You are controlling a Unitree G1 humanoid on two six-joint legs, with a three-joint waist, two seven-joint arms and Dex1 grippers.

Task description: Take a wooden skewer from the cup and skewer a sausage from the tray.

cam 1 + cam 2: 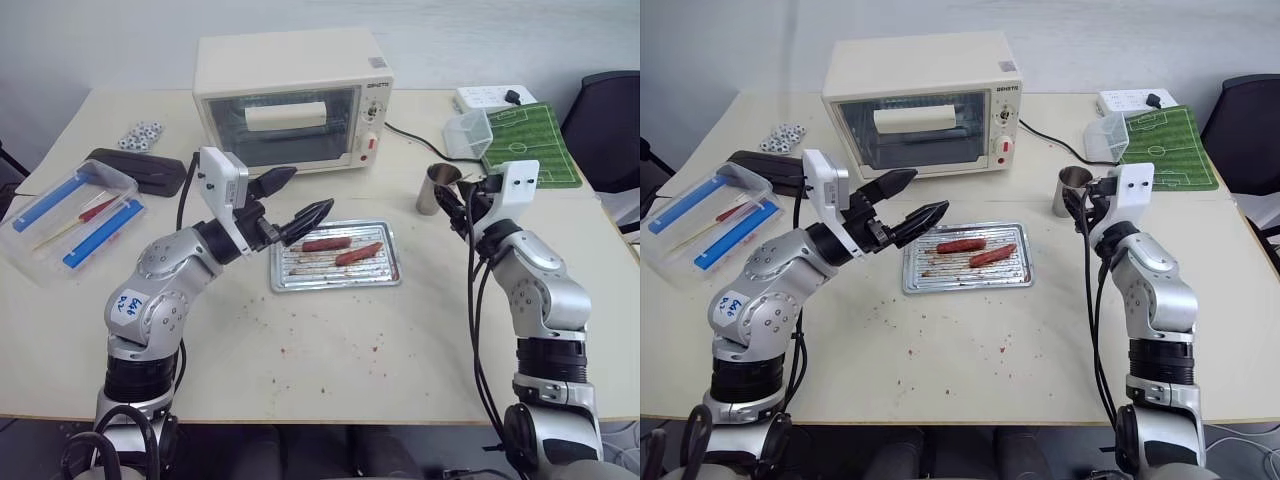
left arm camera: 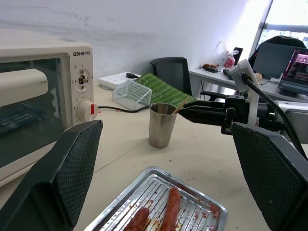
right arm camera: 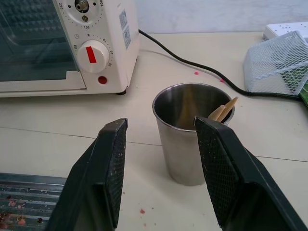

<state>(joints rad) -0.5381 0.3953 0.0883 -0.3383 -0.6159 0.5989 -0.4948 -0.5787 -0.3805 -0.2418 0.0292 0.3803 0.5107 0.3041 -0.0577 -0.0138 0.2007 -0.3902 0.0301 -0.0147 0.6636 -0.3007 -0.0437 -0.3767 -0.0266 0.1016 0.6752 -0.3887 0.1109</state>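
Observation:
The steel cup stands right of the tray, with wooden skewer tips leaning on its rim. My right gripper is open just in front of the cup, fingers level with the rim, and nothing is held. The metal tray lies mid-table with two sausages: the lighter reddish-orange sausage and its darker twin. My left gripper hangs wide open and empty above the tray's left end.
A cream toaster oven stands behind the tray, its cable running to a power strip. A mesh basket and a green football mat lie behind the cup. A clear plastic box with blue strips sits far left.

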